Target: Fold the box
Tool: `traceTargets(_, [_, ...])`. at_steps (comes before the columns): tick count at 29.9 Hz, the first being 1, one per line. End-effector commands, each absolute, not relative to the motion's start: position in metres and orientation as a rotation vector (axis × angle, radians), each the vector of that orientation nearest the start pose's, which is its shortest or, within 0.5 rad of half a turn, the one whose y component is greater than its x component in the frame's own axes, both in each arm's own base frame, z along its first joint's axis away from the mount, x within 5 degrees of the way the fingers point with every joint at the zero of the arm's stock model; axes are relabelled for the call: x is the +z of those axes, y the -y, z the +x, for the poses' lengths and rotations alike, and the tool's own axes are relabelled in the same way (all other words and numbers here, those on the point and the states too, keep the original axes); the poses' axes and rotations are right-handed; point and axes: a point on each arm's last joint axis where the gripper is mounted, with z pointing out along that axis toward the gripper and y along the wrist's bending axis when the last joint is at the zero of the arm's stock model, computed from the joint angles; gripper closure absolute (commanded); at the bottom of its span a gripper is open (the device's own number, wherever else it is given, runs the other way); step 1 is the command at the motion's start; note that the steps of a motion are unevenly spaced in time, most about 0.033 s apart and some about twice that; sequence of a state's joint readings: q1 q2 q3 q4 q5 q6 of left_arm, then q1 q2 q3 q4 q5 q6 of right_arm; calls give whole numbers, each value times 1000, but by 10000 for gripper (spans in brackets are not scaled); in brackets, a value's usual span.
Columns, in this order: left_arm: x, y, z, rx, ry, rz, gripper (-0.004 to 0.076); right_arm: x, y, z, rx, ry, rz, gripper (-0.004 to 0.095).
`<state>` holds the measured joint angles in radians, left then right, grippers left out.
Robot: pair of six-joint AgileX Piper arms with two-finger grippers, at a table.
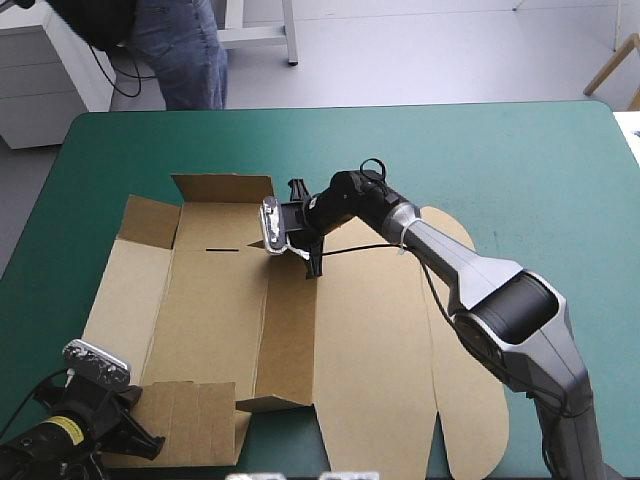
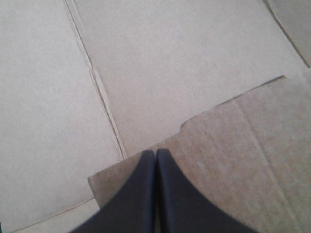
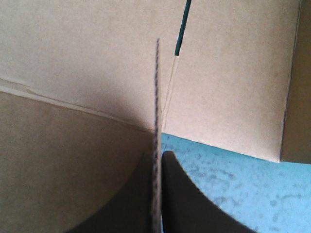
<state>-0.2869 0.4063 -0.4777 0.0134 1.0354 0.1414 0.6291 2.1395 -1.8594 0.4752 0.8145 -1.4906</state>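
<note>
The brown box (image 1: pixel 210 300) lies as a cut sheet on the teal-green cover, with some walls raised. One long wall (image 1: pixel 290 340) stands upright in the middle. My right gripper (image 1: pixel 308 240) is shut on the far end of that wall. In the right wrist view the board's edge (image 3: pixel 156 97) runs edge-on between the black fingers (image 3: pixel 158 154). My left gripper (image 1: pixel 148 438) is at the near left corner, over a small flap (image 1: pixel 190 420). In the left wrist view its fingers (image 2: pixel 155 155) meet in a point above that flap (image 2: pixel 233 145), which faces them flat.
The far left flaps (image 1: pixel 225 187) stand partly raised. The wide lid panel with rounded tabs (image 1: pixel 455 330) lies flat to the right of the raised wall. Bare teal-green cover (image 1: pixel 500 160) spans the far and right side of the table.
</note>
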Motion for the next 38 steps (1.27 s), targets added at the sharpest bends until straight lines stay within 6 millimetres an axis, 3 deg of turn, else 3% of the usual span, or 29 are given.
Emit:
traceTargets(1, [278,19,63,-80,-2274,482,734,278,-314,364,261,-1389,-1918,928])
traceTargets(7, [313,21,63,-142,-2130,431,734,278,-314,363,263,-1390,-1921,928])
traceTargets(11, [329,17,56,-122,-2142,404,734,278,-314,363,263,-1390,-1921,928])
traceTargets(17, [327,13,50,-96,-2235,404,734,278,-314,363,269,-1391,-1916,928])
traceTargets(29, [327,14,50,-97,-2233,403,734,280,-315,365,259,-1388,-1894,922])
traceTargets(32, [327,14,50,-97,-2233,403,734,281,-315,367,262,-1424,-1843,853])
traceTargets(38, [326,13,49,-95,-2249,406,734,285,-313,369,233,-1448,-1801,559])
